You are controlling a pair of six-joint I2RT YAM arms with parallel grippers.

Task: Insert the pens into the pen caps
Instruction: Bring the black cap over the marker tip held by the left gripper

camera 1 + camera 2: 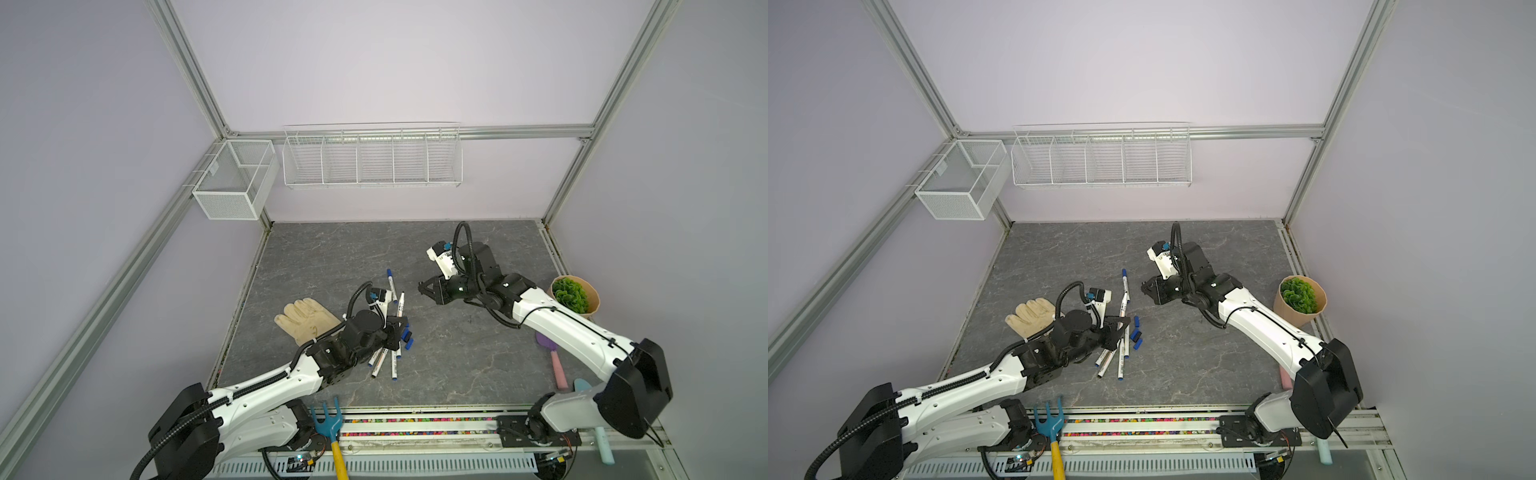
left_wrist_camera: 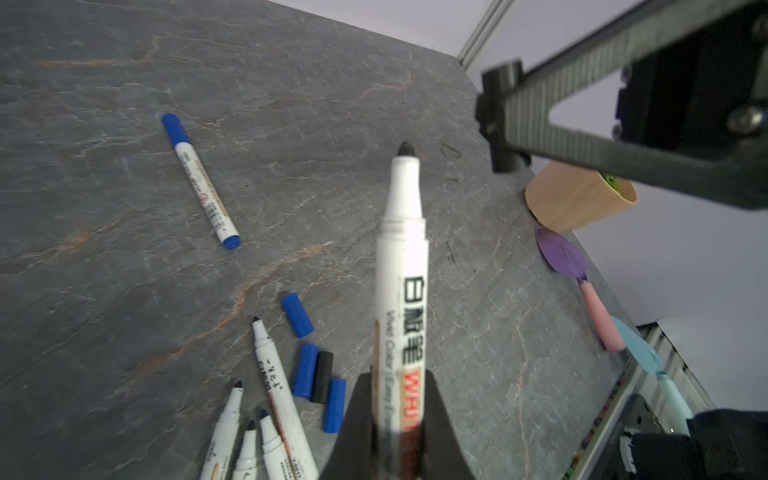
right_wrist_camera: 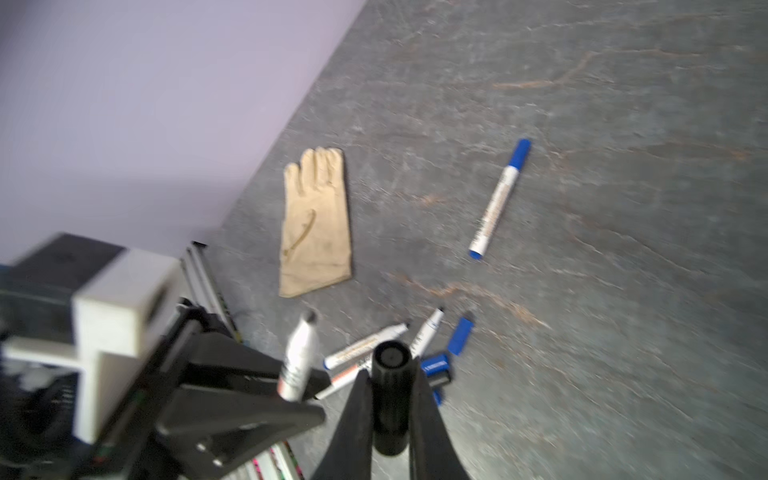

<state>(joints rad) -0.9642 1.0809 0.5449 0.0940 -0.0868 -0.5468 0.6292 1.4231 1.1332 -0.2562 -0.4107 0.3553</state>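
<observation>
Though barely begun, looks well set for a second capping. Finished so far, by the look of it: a single capped pen (image 2: 201,180) with a blue cap on one end, lying alone on the grey table (image 2: 124,208), well apart from everything else. Clamped shut in the left gripper (image 2: 398,376): an uncapped white pen (image 2: 401,291), its black tip sticking out well beyond the fingers (image 2: 361,415). Pinched tight in the right gripper (image 3: 390,372): a black cap (image 3: 390,399), standing up between the fingers. Held up off the table and apart from each other in both top views, with tip and cap not yet lined up or touching. Left to do after this pair: four more uncapped pens (image 2: 276,374) heaped together on the table, and just beside them three loose blue caps (image 2: 297,314) and one loose black cap (image 2: 322,376). Roughly one sixth done, judging from that count, with the pressing of tip into cap as the likely next step.
</observation>
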